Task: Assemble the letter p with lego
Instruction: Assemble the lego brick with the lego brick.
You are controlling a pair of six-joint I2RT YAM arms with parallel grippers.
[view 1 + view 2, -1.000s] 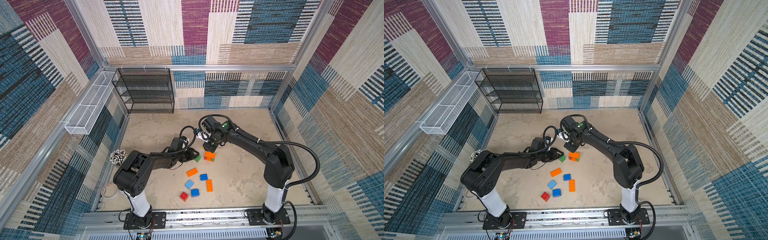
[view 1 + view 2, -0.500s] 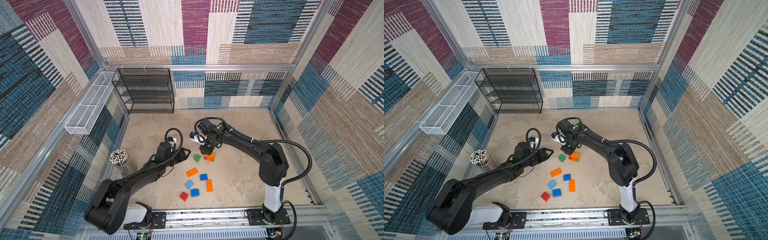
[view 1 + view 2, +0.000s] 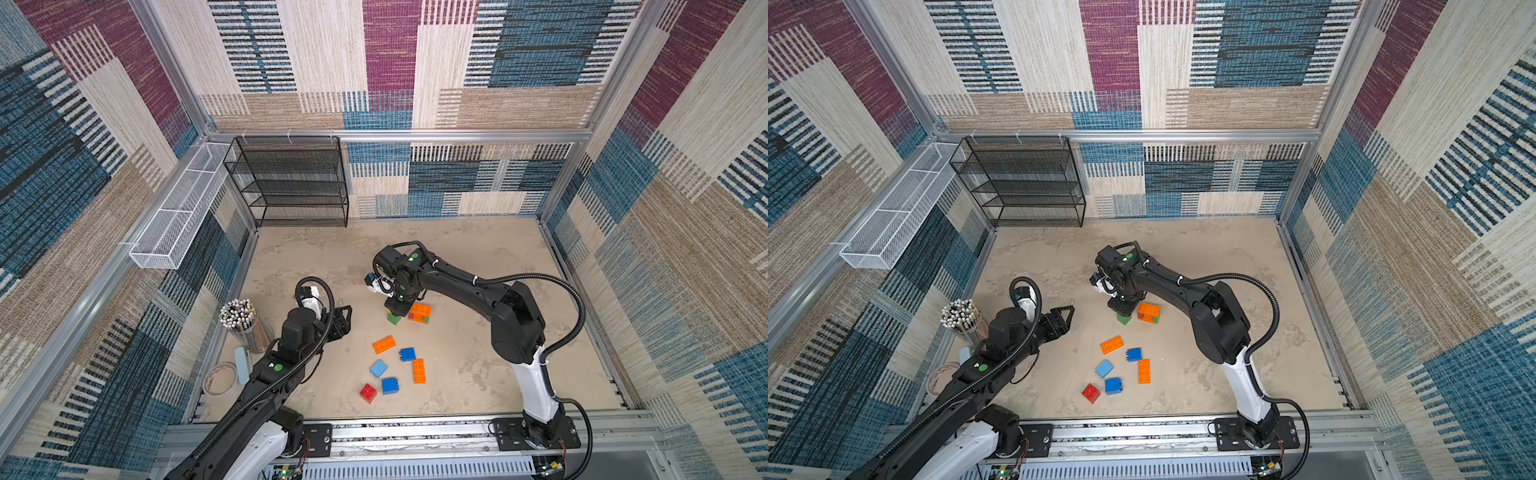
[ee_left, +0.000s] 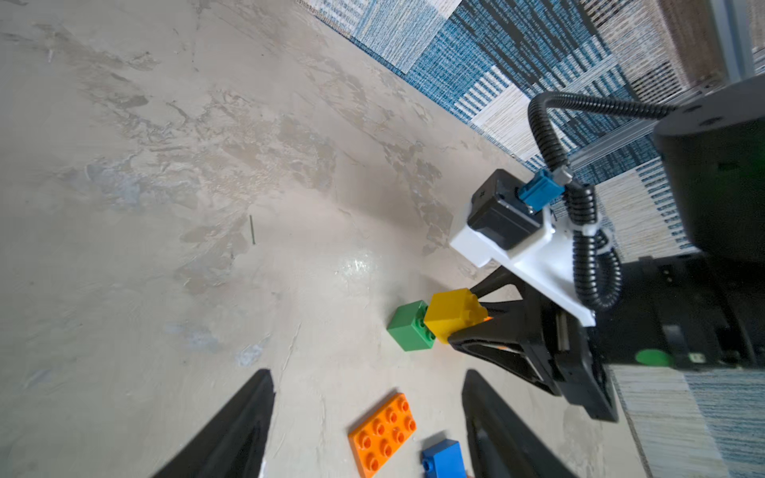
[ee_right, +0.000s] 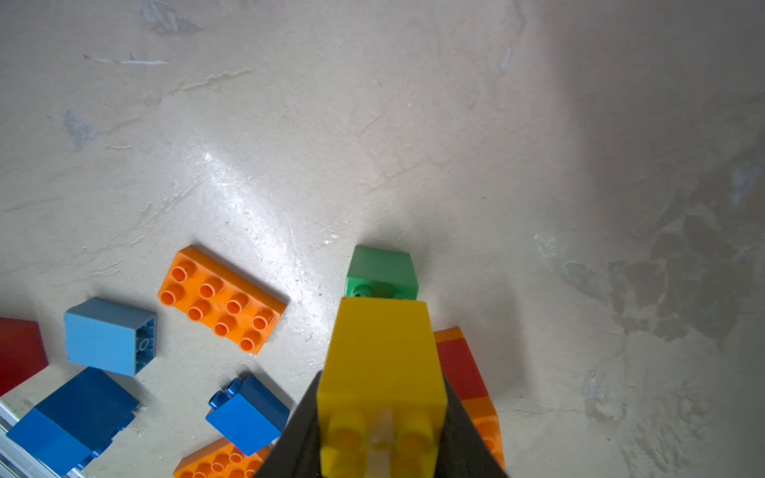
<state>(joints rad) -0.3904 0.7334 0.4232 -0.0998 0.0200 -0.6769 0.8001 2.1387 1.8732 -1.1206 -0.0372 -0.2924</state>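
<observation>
My right gripper (image 5: 381, 397) is shut on a yellow lego brick (image 5: 383, 351) and holds it right above a green brick (image 5: 381, 269) on the floor. The green studs still show beneath the yellow brick (image 4: 451, 314). In both top views the right gripper (image 3: 397, 308) hides the yellow brick. A stack of orange, red and green bricks (image 3: 419, 312) stands just beside it. My left gripper (image 3: 343, 318) is open and empty, well left of the green brick (image 3: 394, 319). Loose lego lies nearer the front: two orange bricks (image 3: 383, 344) (image 3: 419, 370), blue (image 3: 407, 354), light blue (image 3: 378, 368), blue (image 3: 390, 385) and red (image 3: 368, 392).
A cup of pencils (image 3: 241, 318), a tape roll (image 3: 219, 376) and a pale blue eraser-like piece (image 3: 242, 365) sit at the left wall beside the left arm. A black mesh shelf (image 3: 291, 183) stands at the back left, with a white wire basket (image 3: 174, 216) on the left wall.
My left gripper has opened and drawn back to the left, away from the green brick. My right gripper has shifted left with the yellow brick to above the green one.
</observation>
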